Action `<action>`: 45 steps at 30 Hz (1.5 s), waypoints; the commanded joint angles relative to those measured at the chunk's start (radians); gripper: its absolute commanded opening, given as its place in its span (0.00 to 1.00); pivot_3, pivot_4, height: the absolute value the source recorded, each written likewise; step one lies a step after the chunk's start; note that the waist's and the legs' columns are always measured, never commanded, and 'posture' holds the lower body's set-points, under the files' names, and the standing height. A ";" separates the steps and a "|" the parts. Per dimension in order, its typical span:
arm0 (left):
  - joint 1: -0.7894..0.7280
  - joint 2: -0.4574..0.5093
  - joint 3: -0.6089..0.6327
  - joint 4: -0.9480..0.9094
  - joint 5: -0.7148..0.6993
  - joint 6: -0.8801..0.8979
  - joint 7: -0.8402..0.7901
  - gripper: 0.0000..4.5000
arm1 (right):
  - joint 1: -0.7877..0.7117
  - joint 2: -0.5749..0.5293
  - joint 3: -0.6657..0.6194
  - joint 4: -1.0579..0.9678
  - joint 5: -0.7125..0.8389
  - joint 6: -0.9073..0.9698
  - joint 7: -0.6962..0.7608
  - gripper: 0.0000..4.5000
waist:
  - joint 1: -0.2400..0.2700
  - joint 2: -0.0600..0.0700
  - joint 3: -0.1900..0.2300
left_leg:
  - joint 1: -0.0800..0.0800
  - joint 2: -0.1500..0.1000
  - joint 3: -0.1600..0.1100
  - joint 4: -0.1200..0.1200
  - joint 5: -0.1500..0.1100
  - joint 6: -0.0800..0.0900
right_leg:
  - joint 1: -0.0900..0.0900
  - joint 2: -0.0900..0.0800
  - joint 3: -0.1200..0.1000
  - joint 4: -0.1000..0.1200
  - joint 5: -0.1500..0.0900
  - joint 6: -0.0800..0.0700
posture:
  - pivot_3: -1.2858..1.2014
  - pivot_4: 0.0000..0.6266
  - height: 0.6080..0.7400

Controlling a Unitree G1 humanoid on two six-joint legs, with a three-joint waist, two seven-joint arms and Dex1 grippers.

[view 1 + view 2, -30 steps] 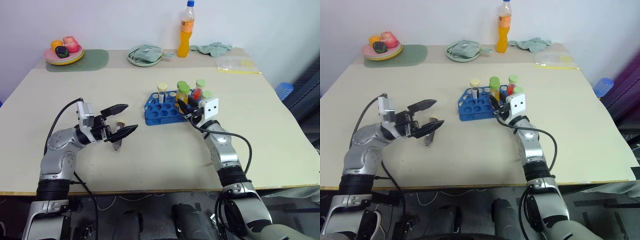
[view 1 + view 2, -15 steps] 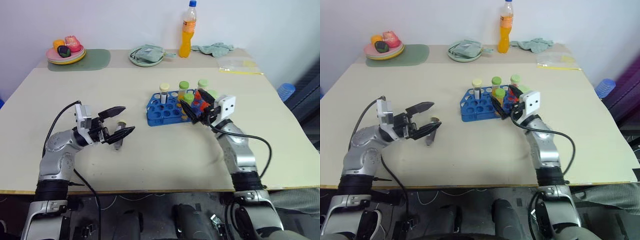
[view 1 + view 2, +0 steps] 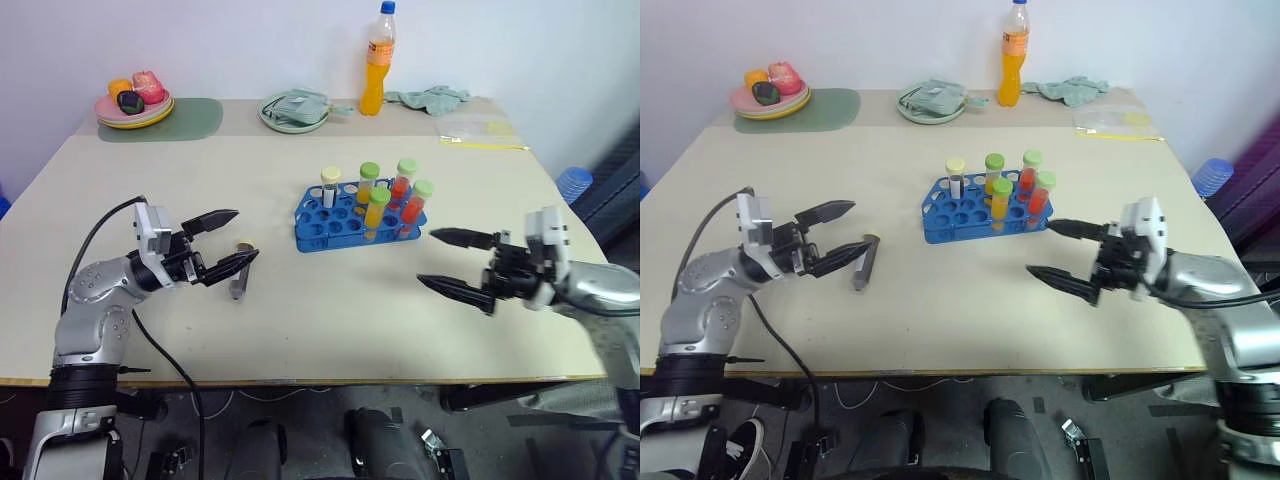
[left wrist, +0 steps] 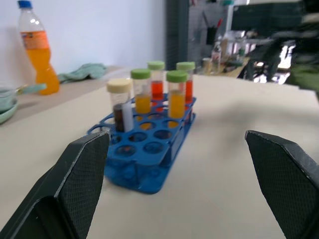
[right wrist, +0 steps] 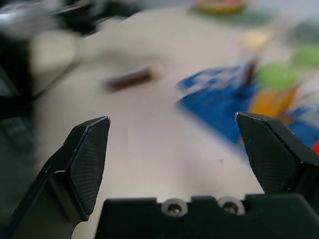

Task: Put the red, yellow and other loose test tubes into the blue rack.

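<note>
At the far left of the counter [image 3: 300,320] we see a pink plate [image 3: 133,108] of toy food on a green mat [image 3: 190,118]. Nearer us, our left end effector [image 3: 225,243] hangs well above the counter with its two black fingers spread wide and nothing between them. Just past its fingertips a loose tube [image 3: 239,272] with dark contents and a cream cap lies flat on the counter, apart from the fingers.

Toward the middle stands the blue rack [image 3: 345,218], with open counter between it and the lying tube. Five tubes stand upright in it: one with a cream cap [image 3: 330,186] at its left, then green-capped ones, two with yellow contents [image 3: 377,209] and two with red [image 3: 414,205], grouped at its right end. Behind it, at the back edge, are a green plate with a cloth [image 3: 293,109], an orange drink bottle [image 3: 374,58] and a crumpled cloth [image 3: 428,97].

At the right, our right end effector [image 3: 455,262] is held clear of the rack and above the counter, fingers wide apart and empty
</note>
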 commanded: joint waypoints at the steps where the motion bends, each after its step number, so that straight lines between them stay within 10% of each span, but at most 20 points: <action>1: 0.009 0.033 0.036 -0.051 0.009 0.019 0.041 1.00 | -0.077 -0.029 -0.031 0.013 0.016 -0.006 0.039 0.99 | -0.005 0.000 0.000 | 0.001 0.000 0.000 0.000 0.000 0.000 | 0.000 0.000 0.000 0.000 0.000 0.000 | 0.52 0.24 1.00; 13: -0.126 0.179 -0.048 -0.367 -0.058 0.837 0.505 1.00 | -0.091 0.022 0.023 0.008 -0.031 -0.056 0.056 0.99 | 0.008 -0.006 0.003 | -0.001 0.000 -0.001 0.001 0.000 0.000 | 0.000 0.000 -0.001 0.000 0.001 0.004 | 0.52 0.24 1.00; 22: -0.377 0.096 -0.027 -0.334 -0.065 1.344 0.752 1.00 | -0.114 0.080 0.071 0.015 -0.062 -0.072 0.028 0.99 | -0.002 -0.005 0.003 | 0.000 -0.001 -0.002 0.001 0.000 0.000 | 0.000 0.000 -0.001 0.001 0.001 0.005 | 0.52 0.24 1.00; 32: -0.520 0.162 -0.148 -0.072 -0.154 1.485 0.813 1.00 | -0.131 0.106 0.103 0.040 -0.081 -0.068 0.023 0.99 | 0.005 -0.006 0.003 | -0.001 -0.002 -0.003 0.001 0.000 0.000 | 0.000 0.000 -0.001 0.001 0.001 0.005 | 0.52 0.24 1.00; 45: -0.880 0.215 -0.627 0.432 -0.336 1.485 0.746 1.00 | -0.124 0.114 0.108 0.031 -0.082 -0.046 0.011 0.99 | 0.002 -0.006 0.003 | -0.001 -0.002 -0.003 0.001 0.000 0.000 | -0.001 0.000 -0.001 0.002 0.001 0.005 | 0.52 0.24 1.00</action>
